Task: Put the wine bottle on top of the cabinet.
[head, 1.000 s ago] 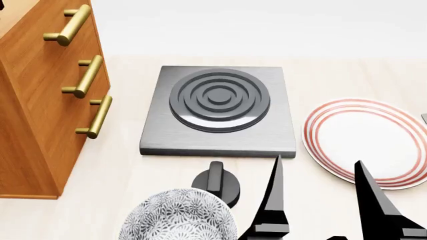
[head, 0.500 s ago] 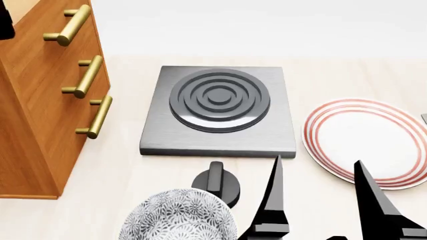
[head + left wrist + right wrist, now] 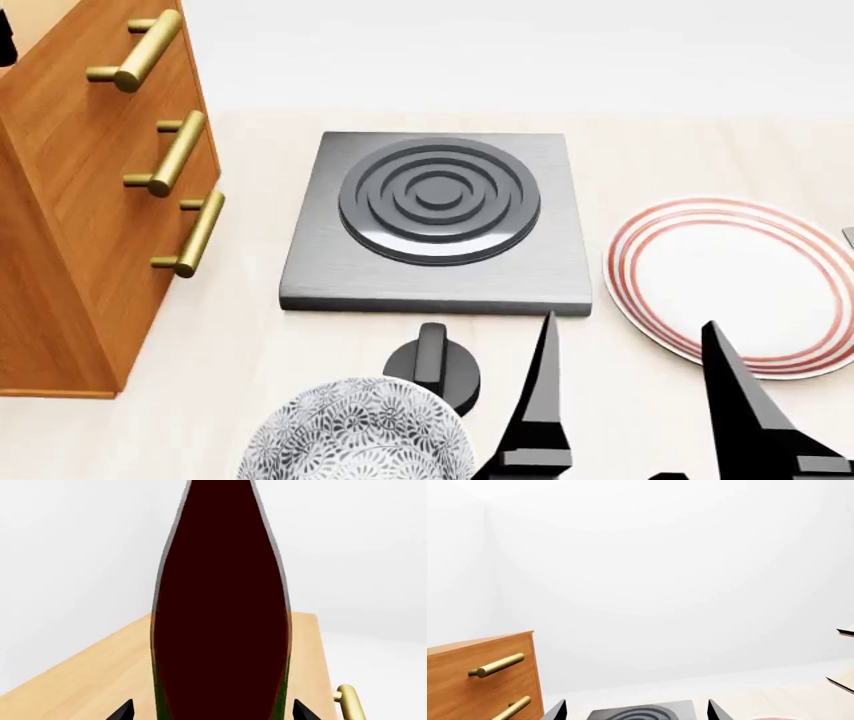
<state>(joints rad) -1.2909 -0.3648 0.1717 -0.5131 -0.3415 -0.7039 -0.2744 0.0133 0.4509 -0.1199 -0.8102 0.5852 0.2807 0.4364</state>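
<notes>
Wine bottle [image 3: 220, 605] fills the left wrist view, free between the left pincer's [image 3: 212, 711] two open dark fingertips [image 3: 123, 711] — it stands on the pale top of the cabinet [image 3: 80, 210]. Three brass handles [image 3: 171, 152] show on the cabinet. Beside the cabinet on the counter [image 3: 240, 340] sit one burner [image 3: 438, 218], one knob [image 3: 434, 365], one bowl [image 3: 358, 432] and one plate [image 3: 734, 280]. The right pincer [image 3: 627, 400] is spread wide, holding nothing.
</notes>
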